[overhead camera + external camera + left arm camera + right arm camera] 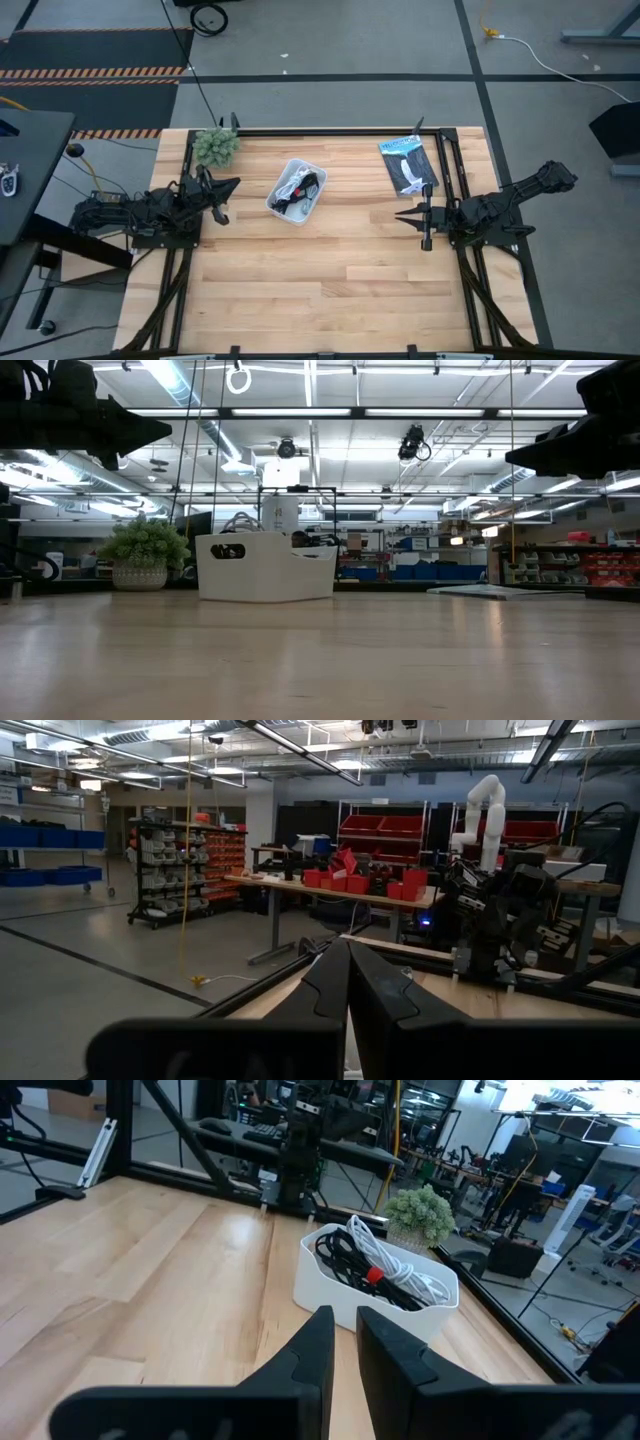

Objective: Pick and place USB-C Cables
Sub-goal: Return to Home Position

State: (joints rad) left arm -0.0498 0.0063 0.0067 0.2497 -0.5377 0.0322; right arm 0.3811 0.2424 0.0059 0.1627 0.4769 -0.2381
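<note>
Wooden worktop point(330, 290), cables point(375, 1272) tangled in tray point(345, 1305). Right jaws point(425, 243) clenched, left jaws point(222, 216) seemingly too. Risk: lifting several snagged cables together, tipping tray.

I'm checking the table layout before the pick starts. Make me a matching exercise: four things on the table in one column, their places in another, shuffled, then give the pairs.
Things:
1. USB-C cables
2. small potted plant
3. blue-and-white flat packet
4. right tool

Places:
A. far left corner of the table
B. inside the white tray
C. lying flat near the far right corner
D. above the table's right edge, nothing held

Pairs: 1-B, 2-A, 3-C, 4-D
</note>
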